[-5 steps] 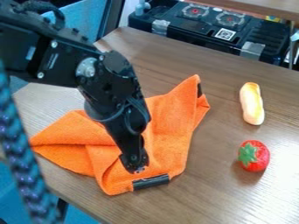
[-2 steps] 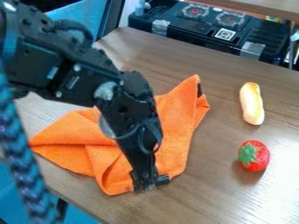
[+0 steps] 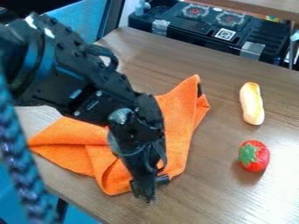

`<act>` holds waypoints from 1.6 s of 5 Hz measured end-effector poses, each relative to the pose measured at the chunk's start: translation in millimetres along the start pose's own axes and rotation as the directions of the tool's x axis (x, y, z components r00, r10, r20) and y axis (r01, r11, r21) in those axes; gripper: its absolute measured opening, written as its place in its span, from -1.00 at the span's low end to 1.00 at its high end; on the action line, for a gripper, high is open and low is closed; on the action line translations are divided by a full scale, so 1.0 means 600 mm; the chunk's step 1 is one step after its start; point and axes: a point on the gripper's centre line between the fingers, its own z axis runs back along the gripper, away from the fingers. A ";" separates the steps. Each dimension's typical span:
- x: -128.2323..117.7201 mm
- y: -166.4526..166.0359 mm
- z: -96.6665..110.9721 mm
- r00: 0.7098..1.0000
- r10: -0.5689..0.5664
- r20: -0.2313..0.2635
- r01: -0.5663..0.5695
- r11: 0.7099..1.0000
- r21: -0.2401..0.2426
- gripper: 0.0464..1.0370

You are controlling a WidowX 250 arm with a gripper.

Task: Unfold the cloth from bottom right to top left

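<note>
We judge the orange cloth light and limp, in no danger of breaking and hardly slippery, its nap giving a pinch good purchase. At the left, its pointed corner should trail loosely, and we would leave that alone. Lower down, the black strip along the near edge looks smoother and likely stiffer than the fabric; we think that lower right edge is the place to take hold, catching only the upper layer. A deeper bite might drag the whole bundle towards the top left instead of opening it. The pincer hangs low beside the strip, just at the cloth's edge; we cannot tell whether it is spread or pressed together.

As to looks, we see a bright, even orange with a slightly fuzzy, towel-like surface. From the pointed left corner, the cloth runs into rumpled folds, partly behind the black arm, then into a smoother panel rising to a peak with a dark patch at its side. It lies on the tabletop, well apart from the toy strawberry and the bread-shaped toy, both further right.
</note>
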 end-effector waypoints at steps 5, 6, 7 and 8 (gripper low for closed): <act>0.024 0.107 0.053 0.973 0.219 0.078 -0.209 0.970 -0.126 -0.99; 0.029 0.147 0.043 0.968 0.246 0.054 -0.241 0.967 -0.085 -0.99; 0.045 0.200 0.033 0.949 0.311 0.048 -0.309 0.950 -0.043 -0.99; 0.065 0.267 0.024 0.915 0.400 0.050 -0.400 0.916 -0.007 -0.99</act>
